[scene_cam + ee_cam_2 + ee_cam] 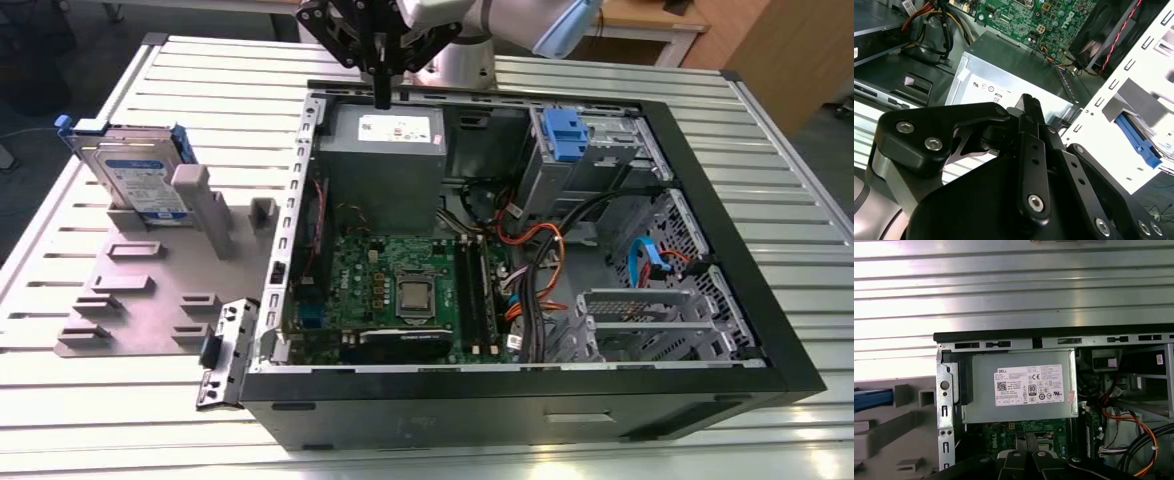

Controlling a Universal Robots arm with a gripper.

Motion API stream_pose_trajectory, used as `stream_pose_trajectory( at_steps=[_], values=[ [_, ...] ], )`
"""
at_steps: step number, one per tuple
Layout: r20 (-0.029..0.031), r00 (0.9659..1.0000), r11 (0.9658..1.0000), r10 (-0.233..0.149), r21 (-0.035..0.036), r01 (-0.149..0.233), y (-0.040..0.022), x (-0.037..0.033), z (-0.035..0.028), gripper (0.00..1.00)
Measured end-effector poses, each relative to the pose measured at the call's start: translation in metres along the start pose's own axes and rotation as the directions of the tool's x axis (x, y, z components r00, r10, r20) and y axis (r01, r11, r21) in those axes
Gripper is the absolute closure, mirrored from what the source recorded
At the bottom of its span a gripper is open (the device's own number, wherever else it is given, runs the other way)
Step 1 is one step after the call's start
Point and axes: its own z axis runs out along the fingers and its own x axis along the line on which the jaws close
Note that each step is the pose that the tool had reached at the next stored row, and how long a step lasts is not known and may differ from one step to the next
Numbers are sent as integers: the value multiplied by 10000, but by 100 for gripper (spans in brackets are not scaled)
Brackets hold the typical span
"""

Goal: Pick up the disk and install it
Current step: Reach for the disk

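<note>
On the exterior view's left I see the disk (138, 172) standing on edge in a grey holder (140, 300) on the slatted table (80, 420), well apart from the gripper. Further right, my gripper (383, 98) hangs just above the power supply (383, 150) in the open case (534, 395). Its fingers are pressed together, with nothing between them.

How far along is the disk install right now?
Nothing looks done yet. The disk stands in the grey fixture outside the computer case. The gripper hangs shut and empty over the power supply. Picking up and installing both remain.
</note>
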Motion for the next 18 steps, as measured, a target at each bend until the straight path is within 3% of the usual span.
stream_pose_trajectory(
  at_steps=[18],
  values=[
    [27, 10000, 10000, -2, -2, 2, -8, 107, -3, 89]
  ],
)
